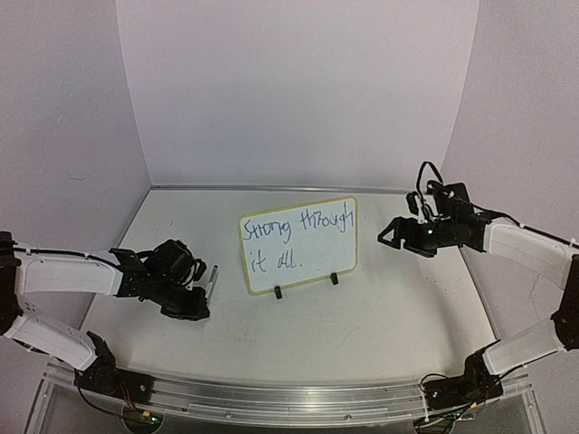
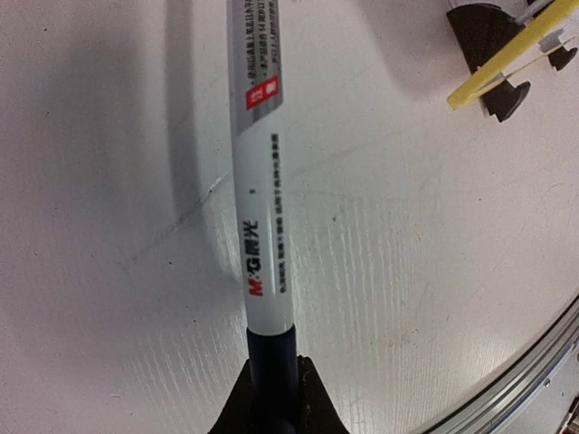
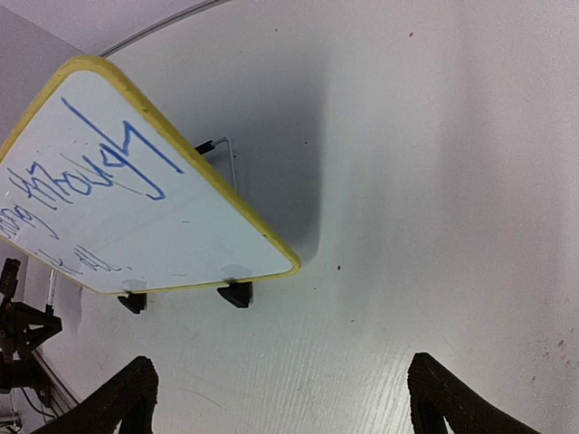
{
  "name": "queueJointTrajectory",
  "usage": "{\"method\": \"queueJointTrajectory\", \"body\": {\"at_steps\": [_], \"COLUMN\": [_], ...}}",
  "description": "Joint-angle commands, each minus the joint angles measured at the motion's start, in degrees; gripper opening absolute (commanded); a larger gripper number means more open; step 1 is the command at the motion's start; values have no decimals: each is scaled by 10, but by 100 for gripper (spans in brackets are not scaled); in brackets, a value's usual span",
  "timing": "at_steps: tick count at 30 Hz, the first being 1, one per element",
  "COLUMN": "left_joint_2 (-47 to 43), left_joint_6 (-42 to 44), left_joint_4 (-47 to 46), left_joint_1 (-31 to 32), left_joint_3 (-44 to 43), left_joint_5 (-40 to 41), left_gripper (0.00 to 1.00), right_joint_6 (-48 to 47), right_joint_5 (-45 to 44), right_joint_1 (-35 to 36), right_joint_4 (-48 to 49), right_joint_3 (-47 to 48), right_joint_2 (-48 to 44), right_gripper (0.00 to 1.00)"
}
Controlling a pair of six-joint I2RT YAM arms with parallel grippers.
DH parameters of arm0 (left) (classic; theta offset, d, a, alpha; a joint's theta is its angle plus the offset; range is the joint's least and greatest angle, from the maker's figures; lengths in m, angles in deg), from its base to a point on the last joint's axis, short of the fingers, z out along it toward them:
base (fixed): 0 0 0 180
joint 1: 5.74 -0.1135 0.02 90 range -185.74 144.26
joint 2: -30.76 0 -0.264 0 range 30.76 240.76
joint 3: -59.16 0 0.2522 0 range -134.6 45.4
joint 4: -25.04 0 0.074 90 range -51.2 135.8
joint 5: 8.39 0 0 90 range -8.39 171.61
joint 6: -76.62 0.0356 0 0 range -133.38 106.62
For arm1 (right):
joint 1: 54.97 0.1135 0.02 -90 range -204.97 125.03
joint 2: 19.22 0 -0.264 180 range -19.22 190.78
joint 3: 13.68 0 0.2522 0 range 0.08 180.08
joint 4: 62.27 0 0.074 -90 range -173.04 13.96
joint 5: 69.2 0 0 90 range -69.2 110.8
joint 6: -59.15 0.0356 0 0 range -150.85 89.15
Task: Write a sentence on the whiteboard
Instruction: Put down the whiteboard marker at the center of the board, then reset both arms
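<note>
We record the whiteboard [image 1: 298, 246] as white with a thin yellow frame. Its handwriting [image 1: 291, 224] is blue, and its two feet [image 1: 279, 292] are black. The marker [image 2: 261, 181] has a white barrel with black print. In the left wrist view it shows a red label patch toward 12 o'clock and a dark blue section toward 6 o'clock. We note that the left gripper [image 2: 276, 411] and the right gripper [image 3: 280, 380] are black. The arms [image 1: 63, 276] carry white shells with black joints. The table [image 1: 380, 316] is white with a faint fine grain. The rail [image 1: 298, 398], at 6 o'clock in the top view, is bare silver metal.
</note>
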Motion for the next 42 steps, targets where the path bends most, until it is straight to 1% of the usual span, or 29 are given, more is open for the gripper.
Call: {"method": "queueJointTrajectory", "body": {"at_steps": [1,6,8,12,14,16,17,18,20,23,26,30,35,38,42], "left_joint_2": [29,89,109,151,164,172,175,176,175,171,160,150,136,125,104], "left_joint_6": [16,43,51,67,76,82,85,87,91,98,102,107,130,155,184], "left_joint_4": [-3,-54,-85,-114,-124,-129,-132,-134,-137,-137,-137,-147,-167,-182,-217], "left_joint_1": [-30,-52,-55,-68,-73,-78,-81,-83,-85,-88,-96,-124,-190,-244,-328], "left_joint_3": [-24,-52,-57,-80,-89,-96,-98,-99,-100,-102,-103,-102,-109,-116,-116], "left_joint_5": [33,51,65,74,76,77,76,75,73,76,91,105,102,100,92], "left_gripper": [1,4,6,12,19,29,37,42,54,70,81,88,91,93,94], "right_joint_6": [4,5,9,11,8,5,4,3,2,1,-1,-7,-22,-34,-42], "right_joint_5": [-72,-131,-138,-151,-158,-163,-166,-169,-173,-181,-194,-219,-253,-264,-264], "right_joint_1": [-11,-14,-14,-14,-15,-14,-14,-14,-14,-15,-14,-14,-23,-41,-89], "right_joint_4": [-6,16,34,67,75,78,78,78,77,78,78,83,98,118,155], "right_joint_3": [-18,-44,-57,-83,-93,-100,-103,-105,-109,-114,-115,-111,-101,-102,-113], "right_joint_2": [-27,-49,-59,-80,-88,-98,-101,-104,-110,-115,-113,-103,-89,-88,-91], "right_gripper": [92,93,93,93,93,93,93,93,93,93,94,94,94,94,94]}}
